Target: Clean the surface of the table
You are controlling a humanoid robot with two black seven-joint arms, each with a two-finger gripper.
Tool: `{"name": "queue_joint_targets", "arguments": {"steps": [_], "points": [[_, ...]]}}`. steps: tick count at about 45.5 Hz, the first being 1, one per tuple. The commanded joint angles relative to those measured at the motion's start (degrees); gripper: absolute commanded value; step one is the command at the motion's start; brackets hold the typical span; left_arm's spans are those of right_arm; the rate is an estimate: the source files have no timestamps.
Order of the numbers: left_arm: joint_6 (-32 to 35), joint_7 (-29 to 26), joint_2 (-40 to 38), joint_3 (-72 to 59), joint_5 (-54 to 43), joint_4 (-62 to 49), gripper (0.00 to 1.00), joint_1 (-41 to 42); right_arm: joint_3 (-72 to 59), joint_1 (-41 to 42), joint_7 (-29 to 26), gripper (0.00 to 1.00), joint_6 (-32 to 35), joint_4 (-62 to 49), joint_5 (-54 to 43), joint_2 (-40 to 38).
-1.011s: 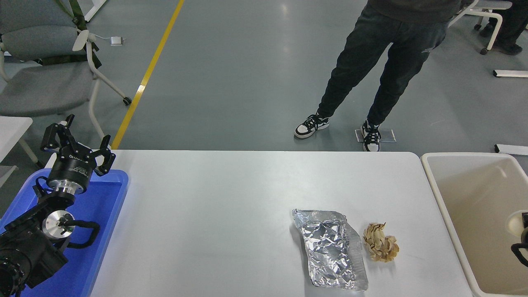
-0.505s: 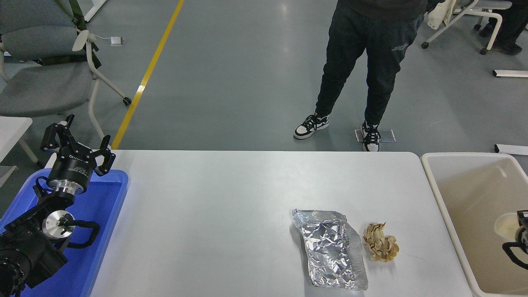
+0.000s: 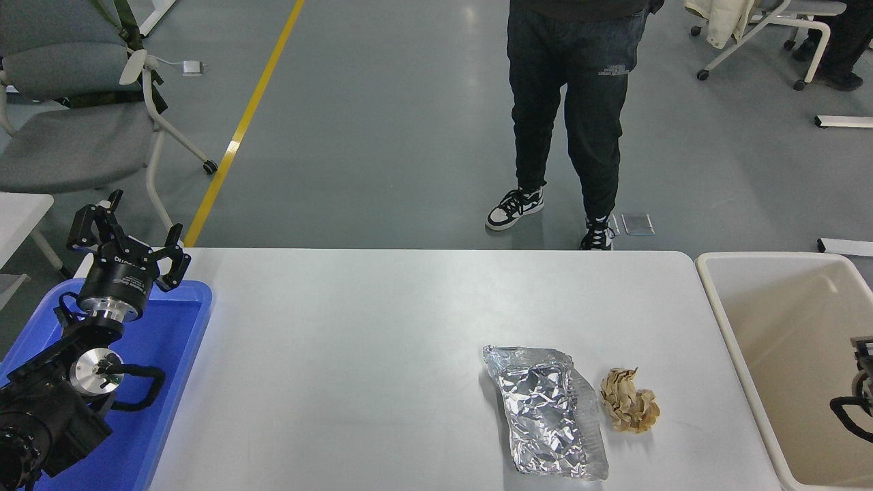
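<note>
the white table surface [image 3: 354, 354] fills the middle, with a crumpled foil bag [image 3: 549, 412] and a paper ball [image 3: 629, 400] just beside it. the left gripper [image 3: 126, 239] is over the blue tray [image 3: 174, 341], fingers apart. of the right arm [image 3: 856, 399], over the beige bin [image 3: 771, 320], i cannot tell the fingers

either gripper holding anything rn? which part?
Left gripper, parked over the blue plastic tray, is open and empty. Right arm barely shows at the edge over the beige bin; its gripper isn't visible, so that can't be told.
</note>
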Motion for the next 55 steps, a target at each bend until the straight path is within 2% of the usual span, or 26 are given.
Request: {"name": "queue_joint_targets", "arguments": {"steps": [1, 9, 14, 25, 35, 45, 55], "points": [[0.03, 0.0, 0.0, 0.0, 0.0, 0.0, 1.0, 0.01, 7.67, 0.34, -0.07, 1.0, 0.79, 3.01, 1.05, -1.22], [0.03, 0.0, 0.0, 0.0, 0.0, 0.0, 1.0, 0.01, 29.03, -0.45, 0.02, 1.0, 0.88, 9.78, 0.96, -4.65], [0.03, 0.0, 0.0, 0.0, 0.0, 0.0, 1.0, 0.01, 35.81, -1.51, 0.02, 1.0, 0.96, 15.67, 1.05, -6.85], [0.03, 0.0, 0.0, 0.0, 0.0, 0.0, 1.0, 0.01, 53.02, -9.15, 0.46, 1.0, 5.27, 38.34, 1.05, -11.34], [0.03, 0.0, 0.0, 0.0, 0.0, 0.0, 1.0, 0.01, 72.81, -18.29, 9.94, 1.0, 12.91, 51.0, -1.67, -6.77], [0.03, 0.0, 0.0, 0.0, 0.0, 0.0, 1.0, 0.01, 73.44, -21.02, 22.34, 1.0, 15.2, 52.51, -7.3, -3.87], [0.03, 0.0, 0.0, 0.0, 0.0, 0.0, 1.0, 0.01, 73.0, -21.72, 26.3, 1.0, 15.64, 52.07, -7.56, -2.02]]}}
